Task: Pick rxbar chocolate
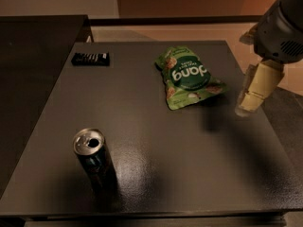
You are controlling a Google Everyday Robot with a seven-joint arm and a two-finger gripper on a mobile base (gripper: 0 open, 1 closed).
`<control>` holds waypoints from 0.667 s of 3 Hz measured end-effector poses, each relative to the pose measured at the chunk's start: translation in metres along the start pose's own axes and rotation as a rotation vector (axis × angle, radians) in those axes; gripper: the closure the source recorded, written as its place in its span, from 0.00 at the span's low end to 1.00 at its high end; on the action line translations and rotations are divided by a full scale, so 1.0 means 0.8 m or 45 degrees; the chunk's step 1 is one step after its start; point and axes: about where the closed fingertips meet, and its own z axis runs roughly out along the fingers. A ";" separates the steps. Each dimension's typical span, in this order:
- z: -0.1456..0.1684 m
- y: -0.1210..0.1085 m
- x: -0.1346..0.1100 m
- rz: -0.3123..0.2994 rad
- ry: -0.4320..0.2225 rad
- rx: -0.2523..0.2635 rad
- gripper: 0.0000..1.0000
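The rxbar chocolate (pixel 90 58) is a small flat black bar with white lettering. It lies flat at the far left of the dark table (pixel 156 174). My gripper (pixel 247 107) hangs over the table's right edge, just right of the green pouch and far from the bar. It holds nothing that I can see.
A green "dang" snack pouch (pixel 189 77) lies at the far middle of the table. A dark drink can (pixel 95 159) stands upright at the near left. A second dark surface (pixel 33 56) adjoins on the left. The floor (pixel 189 32) shows behind.
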 end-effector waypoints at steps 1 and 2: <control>0.022 -0.017 -0.012 0.017 -0.059 -0.005 0.00; 0.050 -0.041 -0.039 0.026 -0.142 -0.006 0.00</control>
